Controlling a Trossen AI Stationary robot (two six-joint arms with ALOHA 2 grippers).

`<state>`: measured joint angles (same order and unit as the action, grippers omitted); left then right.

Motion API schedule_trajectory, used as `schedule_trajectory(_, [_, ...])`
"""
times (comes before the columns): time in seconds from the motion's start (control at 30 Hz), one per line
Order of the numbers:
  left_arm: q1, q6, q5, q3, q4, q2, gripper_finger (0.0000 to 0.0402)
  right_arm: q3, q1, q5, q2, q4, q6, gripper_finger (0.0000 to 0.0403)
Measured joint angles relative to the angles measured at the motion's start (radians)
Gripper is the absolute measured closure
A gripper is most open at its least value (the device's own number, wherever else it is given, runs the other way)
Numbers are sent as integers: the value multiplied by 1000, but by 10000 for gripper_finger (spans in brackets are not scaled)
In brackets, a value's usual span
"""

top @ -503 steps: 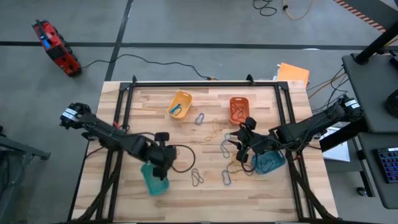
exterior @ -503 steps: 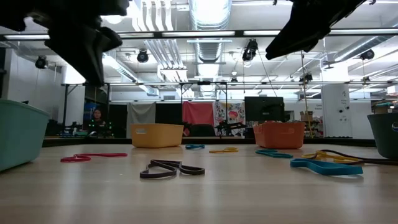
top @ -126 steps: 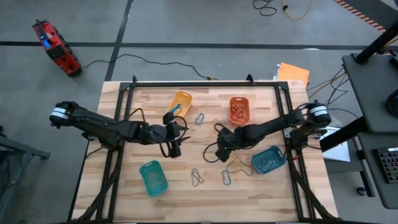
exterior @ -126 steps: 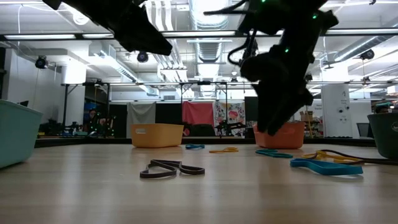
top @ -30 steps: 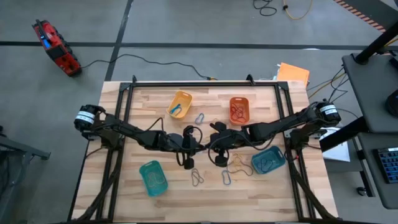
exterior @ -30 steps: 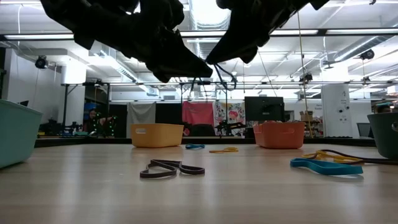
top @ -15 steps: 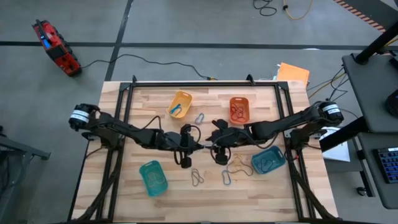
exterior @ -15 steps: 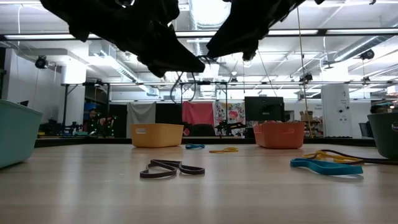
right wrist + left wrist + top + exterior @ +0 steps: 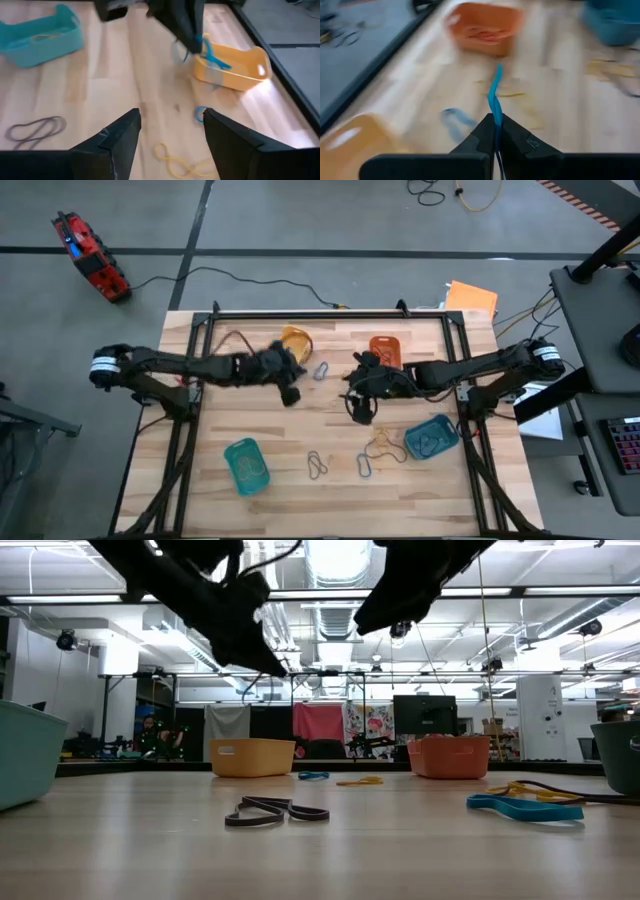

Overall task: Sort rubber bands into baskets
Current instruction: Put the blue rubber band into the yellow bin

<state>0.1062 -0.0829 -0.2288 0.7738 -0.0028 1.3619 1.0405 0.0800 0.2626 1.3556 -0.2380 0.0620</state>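
Note:
My left gripper (image 9: 290, 393) is above the table beside the yellow basket (image 9: 296, 337), shut on a blue rubber band (image 9: 494, 95); it also shows in the right wrist view (image 9: 192, 42). My right gripper (image 9: 358, 412) hovers open and empty over the table's middle (image 9: 170, 132). The orange basket (image 9: 385, 352) stands at the far right, the teal-green basket (image 9: 246, 465) at the near left, the blue-teal basket (image 9: 432, 437) at the near right. Loose rubber bands (image 9: 317, 465) lie flat on the wood. My left gripper pinches the blue rubber band near one end (image 9: 496, 119) between its two shut fingers. The rest of the band sticks out past the fingertips, hanging loose. The band is lifted clear of the table, close to the yellow basket's rim (image 9: 210, 70).
The yellow basket holds a blue band (image 9: 218, 61). Near it lie a grey-blue band (image 9: 321, 370) and, nearer the front, a blue band (image 9: 366, 466) and a tangle of yellow and dark bands (image 9: 383, 446). Black cables trail along both arms.
My left gripper has swung from the table's middle toward the far edge and the yellow basket, carrying the blue band clear of the table. My right gripper has drawn a little toward the far edge.

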Motion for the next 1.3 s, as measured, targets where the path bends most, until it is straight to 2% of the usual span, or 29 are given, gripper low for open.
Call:
schedule_trajectory(0.17, [182,6,10,0,-70,-33,402,-26,-71,0,-16,2,-21,186])
schedule_trajectory(0.3, [315,18,82,0,-61,-20,402,-47,-124,0,-17,-1,-22,186])
schedule_trajectory(0.47, [420,-27,146,0,-78,12,402,-67,-160,-1,-18,-28,-4,186])
schedule_trajectory(0.73, [438,-57,246,0,-125,47,401,-102,-169,-1,-39,-33,35,186])
schedule_trajectory(1.3, [438,-58,248,0,-131,108,401,-103,-166,-4,-39,-26,124,186])
